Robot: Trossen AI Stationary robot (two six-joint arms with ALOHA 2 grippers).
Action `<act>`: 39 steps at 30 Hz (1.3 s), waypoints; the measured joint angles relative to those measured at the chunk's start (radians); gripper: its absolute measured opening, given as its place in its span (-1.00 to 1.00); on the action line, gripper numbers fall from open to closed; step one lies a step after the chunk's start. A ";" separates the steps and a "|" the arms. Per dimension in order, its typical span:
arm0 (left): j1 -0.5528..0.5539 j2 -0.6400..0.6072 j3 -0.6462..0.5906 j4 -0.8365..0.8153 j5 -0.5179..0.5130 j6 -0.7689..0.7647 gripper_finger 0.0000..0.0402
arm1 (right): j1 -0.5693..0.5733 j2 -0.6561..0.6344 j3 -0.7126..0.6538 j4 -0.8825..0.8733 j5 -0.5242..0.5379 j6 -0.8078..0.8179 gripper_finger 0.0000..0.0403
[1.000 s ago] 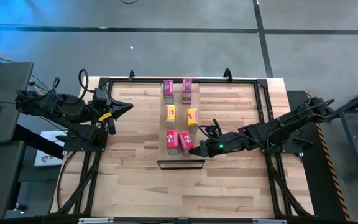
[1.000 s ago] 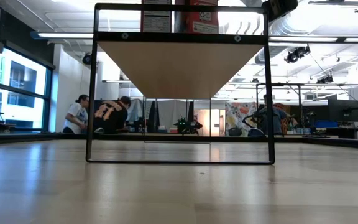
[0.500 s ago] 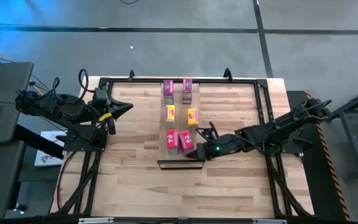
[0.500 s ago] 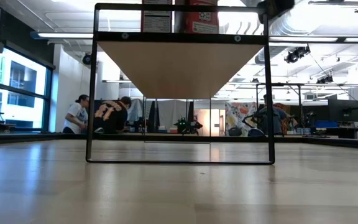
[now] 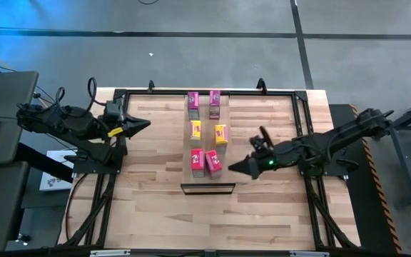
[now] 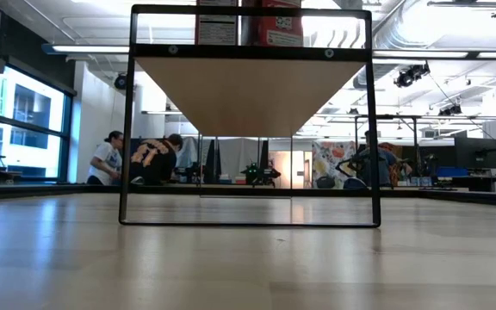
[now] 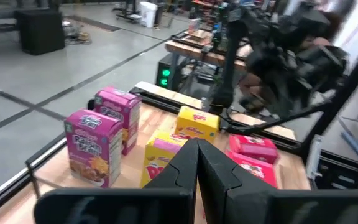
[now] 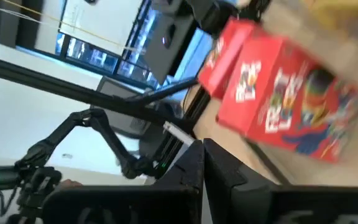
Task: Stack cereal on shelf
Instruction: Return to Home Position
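While six cereal boxes [image 5: 197, 130] stand paired on the shelf [image 5: 207, 180] mid-frame, the right gripper [image 5: 235, 168] hangs closed, empty, just right of them; the left gripper [image 5: 147, 123], also closed, sits at left.

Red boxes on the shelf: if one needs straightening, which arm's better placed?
Right, likely. The right gripper, shut, points at the red boxes from just beside them. The left gripper, also shut, sits near the left edge of the table, farther from them.

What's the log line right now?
cereal boxes: six on shelf | right gripper: shut, empty, beside shelf | left gripper: shut, far left
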 joint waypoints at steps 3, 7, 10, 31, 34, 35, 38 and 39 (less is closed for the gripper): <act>-0.001 -0.031 0.000 0.000 0.037 0.045 -1.00 | -0.003 -0.046 0.000 -0.024 0.036 -0.069 -1.00; -0.001 -0.115 -0.076 0.059 0.046 0.064 -1.00 | -0.010 -0.085 0.000 -0.030 0.087 -0.138 -1.00; 0.000 -0.208 -0.200 0.178 0.057 0.068 -1.00 | -0.009 -0.102 0.000 -0.030 0.126 -0.182 -1.00; 0.001 -0.720 -0.740 0.584 0.333 0.193 -1.00 | -0.042 -0.103 0.000 -0.111 0.108 -0.192 -1.00; 0.001 -0.722 -0.822 0.656 0.336 0.161 -1.00 | -0.042 -0.103 0.000 -0.117 0.096 -0.194 -1.00; 0.001 -0.721 -0.861 0.683 0.349 0.135 -1.00 | -0.042 -0.103 0.000 -0.117 0.093 -0.199 -1.00; 0.001 -0.722 -0.967 0.844 0.397 0.083 -1.00 | -0.042 -0.103 0.000 -0.121 0.093 -0.202 -1.00; 0.002 -0.722 -1.003 0.898 0.395 0.060 -1.00 | -0.042 -0.103 0.000 -0.126 0.093 -0.203 -1.00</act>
